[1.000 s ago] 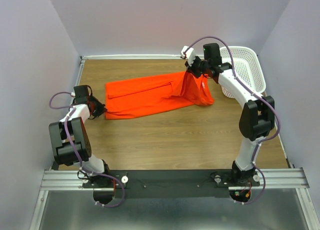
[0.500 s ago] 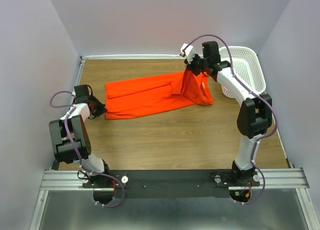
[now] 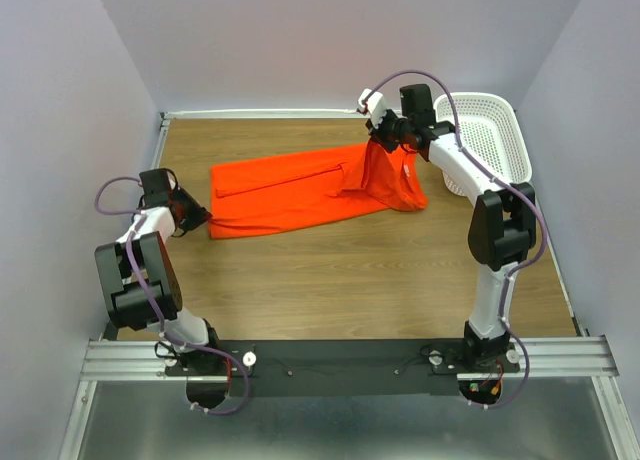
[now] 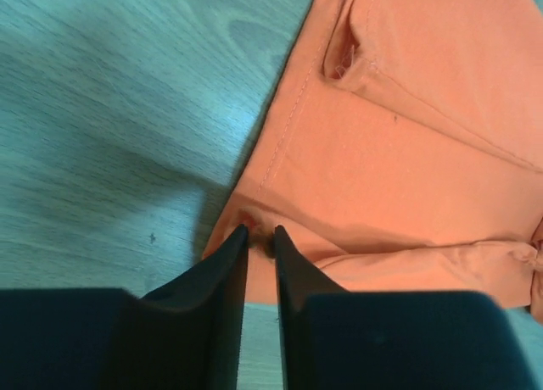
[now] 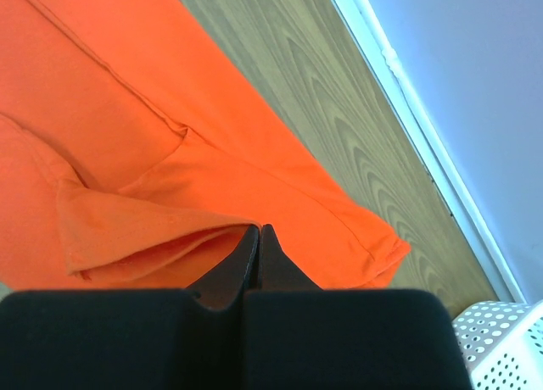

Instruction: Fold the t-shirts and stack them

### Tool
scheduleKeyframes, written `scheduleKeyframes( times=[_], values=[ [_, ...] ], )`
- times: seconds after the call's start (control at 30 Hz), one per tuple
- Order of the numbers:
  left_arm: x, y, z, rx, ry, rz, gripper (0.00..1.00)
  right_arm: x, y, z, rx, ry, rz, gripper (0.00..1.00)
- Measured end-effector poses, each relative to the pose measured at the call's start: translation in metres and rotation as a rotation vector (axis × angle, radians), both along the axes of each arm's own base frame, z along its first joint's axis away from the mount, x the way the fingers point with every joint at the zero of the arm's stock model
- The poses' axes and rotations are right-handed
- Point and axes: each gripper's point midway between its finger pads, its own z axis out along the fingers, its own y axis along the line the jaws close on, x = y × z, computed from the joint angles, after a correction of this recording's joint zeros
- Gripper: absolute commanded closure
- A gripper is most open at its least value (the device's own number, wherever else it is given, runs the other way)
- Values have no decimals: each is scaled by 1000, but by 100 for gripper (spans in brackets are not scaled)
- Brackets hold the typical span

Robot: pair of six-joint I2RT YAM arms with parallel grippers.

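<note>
Left hand [image 4: 259, 232] has backed toward 9 o'clock, its fingers now slightly parted at the hem corner. Orange t-shirt [image 3: 285, 192] lies flat mid-bench, with its 3 o'clock end lifted and pinched in the right hand [image 3: 386, 138]. Wood-grain bench [image 3: 330, 270]. White basket [image 3: 497, 130] at 2 o'clock.

The t-shirt [image 3: 290, 192] lies on the table [image 3: 330, 280], spread left to right across its far half. The t-shirt's right end is lifted off the table and hangs from the right gripper [image 3: 383, 140], which pinches a fold above it. The basket [image 3: 492, 138] stands right of the t-shirt, in the far right corner. The left gripper [image 3: 203, 218] sits low at the t-shirt's near left corner, tips slightly parted at the hem. Both arm bases stand well in front of the t-shirt.
</note>
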Motion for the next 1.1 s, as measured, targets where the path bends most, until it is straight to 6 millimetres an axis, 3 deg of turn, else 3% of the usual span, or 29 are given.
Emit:
scheduleKeyframes(
  times=[0.07, 0.1, 0.37, 0.63, 0.87, 1.1],
  values=[
    [1, 4, 6, 10, -22, -5, 55, 0, 0, 0, 0, 0, 0, 99],
    [1, 6, 11, 17, -37, -6, 33, 0, 0, 0, 0, 0, 0, 99],
    [9, 17, 69, 111, -229, -35, 32, 3, 1, 1, 0, -4, -1, 99],
    [-12, 2, 113, 191, -430, -118, 31, 13, 1, -6, -10, -5, -19, 99],
    [-20, -5, 130, 216, -497, -154, 31, 29, 1, -14, -13, -2, -52, 99],
    [-22, -9, 130, 218, -503, -175, 31, 41, 2, -27, -14, 12, -80, 100]
  ],
)
